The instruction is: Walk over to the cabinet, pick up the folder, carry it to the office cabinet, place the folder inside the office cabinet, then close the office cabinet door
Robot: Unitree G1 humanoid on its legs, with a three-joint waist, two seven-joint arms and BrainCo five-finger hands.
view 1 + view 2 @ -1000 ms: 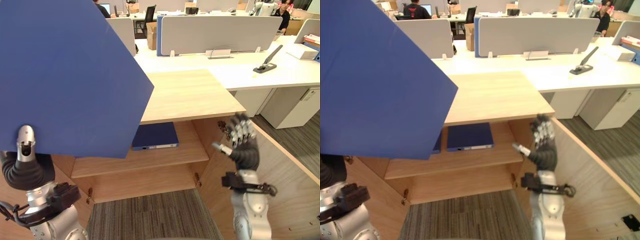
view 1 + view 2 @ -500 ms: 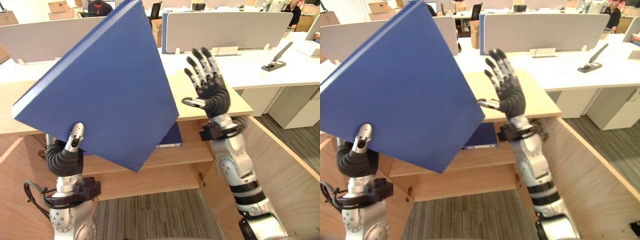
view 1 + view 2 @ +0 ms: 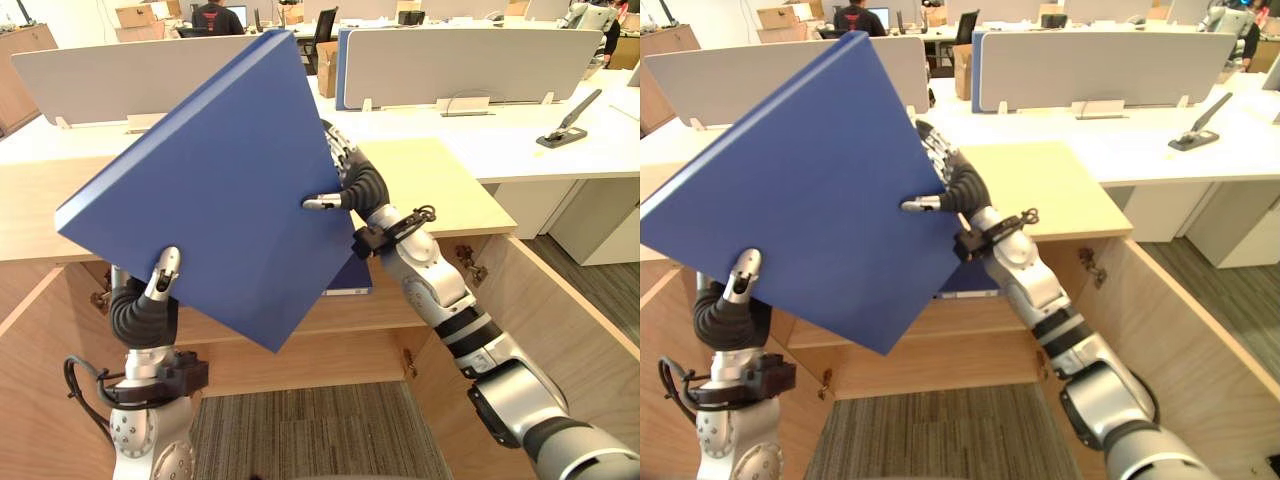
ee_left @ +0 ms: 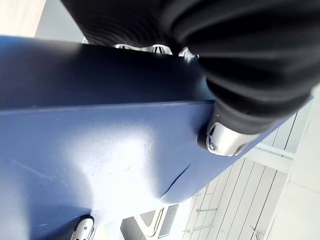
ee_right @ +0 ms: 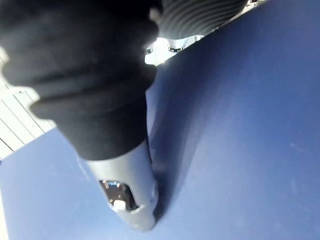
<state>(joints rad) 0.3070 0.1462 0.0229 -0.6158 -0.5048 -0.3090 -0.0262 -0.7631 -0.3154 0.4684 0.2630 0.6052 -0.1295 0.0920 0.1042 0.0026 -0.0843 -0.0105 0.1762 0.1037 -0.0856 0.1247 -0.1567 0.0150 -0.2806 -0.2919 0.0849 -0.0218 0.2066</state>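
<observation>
Blue folder (image 3: 215, 190): where is it, and how is it held? (Student)
Tutor: Upper left of frame, held up; left hand (image 3: 160, 285) pinches it, right hand (image 3: 350, 185) is open around its right edge. Placing it inside the office cabinet (image 3: 430, 190) and closing the door (image 3: 570, 340) remain.

The tilted blue folder (image 3: 215, 190), gripped by the left hand (image 3: 150, 300) with the right hand (image 3: 357, 185) still open around its edge, hangs before the cabinet (image 3: 440, 190) and blocks most of its upper opening. On the upper shelf (image 3: 385, 308) a flat dark blue case (image 3: 352, 280) fills the middle, with bare board to its right. The lower compartment (image 3: 300, 358) is free, and the swung-out door (image 3: 575, 320) bounds the right side.
</observation>
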